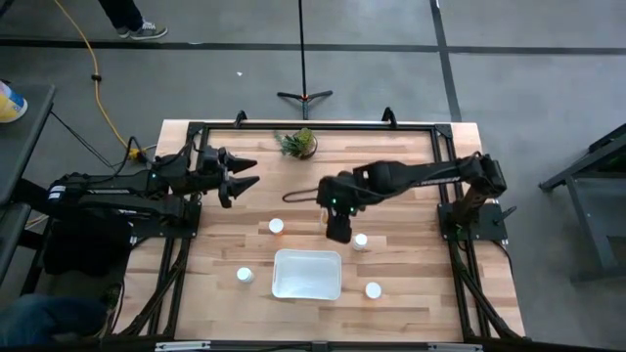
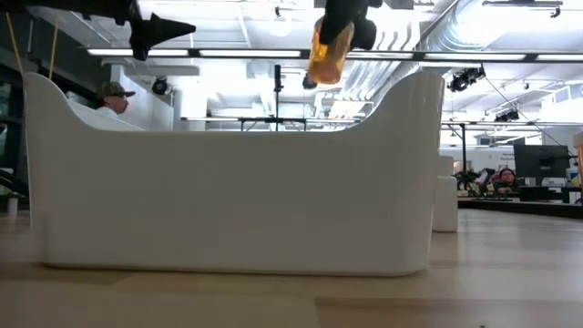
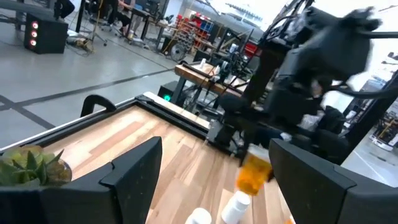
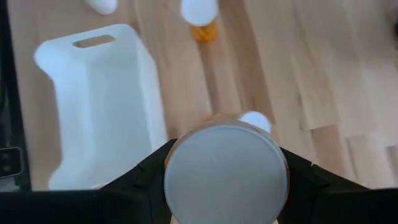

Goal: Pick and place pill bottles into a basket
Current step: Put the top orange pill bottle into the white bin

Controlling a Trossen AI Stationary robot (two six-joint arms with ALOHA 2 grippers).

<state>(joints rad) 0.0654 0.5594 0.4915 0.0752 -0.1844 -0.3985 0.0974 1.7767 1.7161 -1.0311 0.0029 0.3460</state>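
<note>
Wooden planks make up the table (image 1: 411, 284), the largest thing here, and the white basket (image 1: 307, 274) sits on it as the landmark for everything else. Seen from above, the basket lies near the front edge, roughly midway across; from table height its white wall (image 2: 228, 200) fills most of the picture.

Behind the basket and well off to its left side, the left arm waits over the table's rear left part, its left gripper (image 1: 245, 173) with fingers spread wide and nothing between them.

Just behind the basket's far right corner, the right gripper (image 1: 337, 227) hangs above the table, clamped on a pill bottle (image 2: 328, 50). That held bottle shows an orange-amber body, raised higher than the basket's rim; in the right wrist view its round white cap (image 4: 225, 171) sits between the two dark fingers.

A small green plant (image 1: 298, 143) stands far behind the basket, by the table's rear edge.

Four more white-capped bottles stand on the wood around the basket: one (image 1: 277, 227) behind its left corner, one (image 1: 361, 241) behind its right corner and just beside the right gripper, one (image 1: 245, 276) near its left side, and one (image 1: 373, 289) near its right front corner.
</note>
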